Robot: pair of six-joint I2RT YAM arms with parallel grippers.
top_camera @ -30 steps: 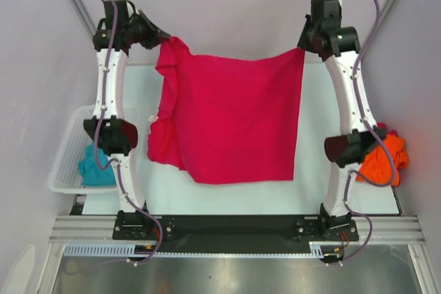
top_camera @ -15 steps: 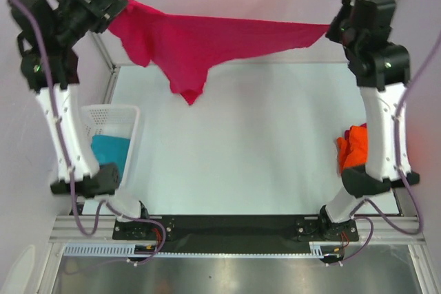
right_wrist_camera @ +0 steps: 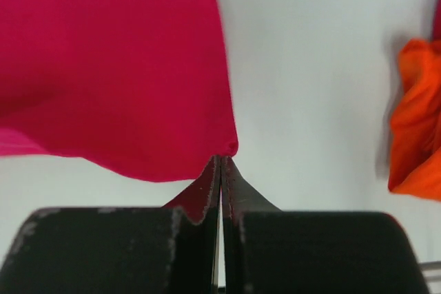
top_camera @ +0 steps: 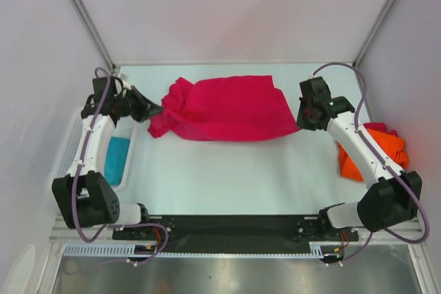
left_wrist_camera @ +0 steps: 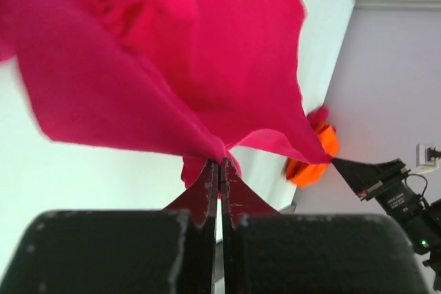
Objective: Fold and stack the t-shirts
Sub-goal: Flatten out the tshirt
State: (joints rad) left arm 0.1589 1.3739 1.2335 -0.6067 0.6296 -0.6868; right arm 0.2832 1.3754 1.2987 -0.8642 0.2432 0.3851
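The white bench (top_camera: 227, 177) is the broadest thing in view. On its far half is the crimson-pink soft cloth t-shirt (top_camera: 227, 108), stretched crosswise. Its left end is bunched into folds and its right part is smoother and flatter. The gripped edges are held clear of the bench.

To the left of the crimson-pink t-shirt, off the bench edge, sits a white plastic mesh basket (top_camera: 72, 144). To the right of the crimson-pink t-shirt, and well apart from it, a bright orange cloth t-shirt (top_camera: 393, 144) lies crumpled at the bench's right edge. The white right arm (top_camera: 365, 146) crosses over it in the top view. A teal cloth t-shirt (top_camera: 117, 156) lies inside the basket, left of the crimson-pink t-shirt and nearer the arm bases.

The left end effector (top_camera: 157, 109) meets the crimson-pink t-shirt at its bunched left end. In the left wrist view its two dark fingers are pressed together with a pinch of the red fabric caught at their tips, the cloth fanning away from that point. The right end effector (top_camera: 299, 115) sits at the crimson-pink t-shirt's right edge. The right wrist view shows its fingers likewise pressed together on the tip of a corner of the same cloth.
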